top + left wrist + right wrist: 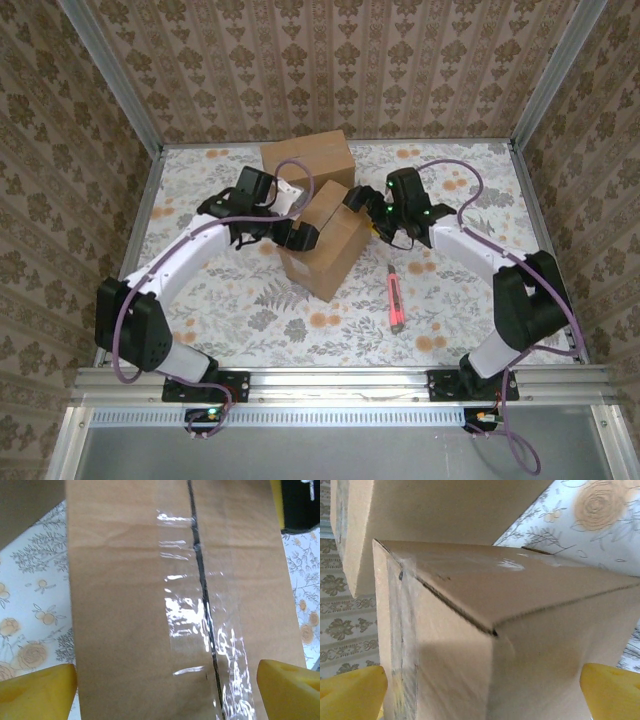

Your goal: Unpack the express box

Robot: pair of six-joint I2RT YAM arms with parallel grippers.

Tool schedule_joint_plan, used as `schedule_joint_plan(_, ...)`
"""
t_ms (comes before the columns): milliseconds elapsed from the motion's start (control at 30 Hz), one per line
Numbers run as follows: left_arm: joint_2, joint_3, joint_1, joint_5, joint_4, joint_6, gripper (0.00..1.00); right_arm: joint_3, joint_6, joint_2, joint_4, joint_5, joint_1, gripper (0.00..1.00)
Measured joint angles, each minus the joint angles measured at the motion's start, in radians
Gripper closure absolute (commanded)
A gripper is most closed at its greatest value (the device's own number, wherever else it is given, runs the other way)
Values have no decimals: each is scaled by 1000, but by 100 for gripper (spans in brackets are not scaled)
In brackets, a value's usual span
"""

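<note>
**While both tools straddle the carton**

As the floral surface (480, 180) carries two cartons, I take the nearer one, the express box (330, 262), as my target. It lies at the centre between the arms, turned at an angle. A second box (310, 160) stands just behind it, close enough that I cannot tell whether they touch.

The left tool (300, 235) hangs over the box's near left end with its jaws apart. In the left wrist view its yellow fingertips (37, 690) sit either side of the top face, gripping nothing. The right tool (358, 203) comes in at the far right corner, also spread wide, with that corner framed between its fingertips (612, 687) and a gap on each side. I read this as one arm on each side, ready to brace the box or part its flaps.

A red cutter (395, 300) lies on the surface to the right, apart from the box and clear of both arms. The second box crowds the far side, which I judge leaves little room there.

Clear tape (190, 615) runs along the top, with a dark seam (202, 595) down its middle. I cannot tell whether it is cut through.
</note>
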Motion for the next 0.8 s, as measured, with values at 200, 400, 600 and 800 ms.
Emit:
schedule_joint_plan(200,-99,-95,-24,14,27,-63,7,87,-42,86,11,-64,0,0)
schedule_joint_plan(400,-196,-176,-61,53,50,-120,7,155,-84,160,12,-122,13,0)
schedule_joint_plan(600,-261,-231,-86,80,54,-165,7,246,-146,235,0,-176,42,0)
schedule_joint_plan(800,-304,-257,-126,93,55,-204,6,295,-198,275,-26,-216,70,0)
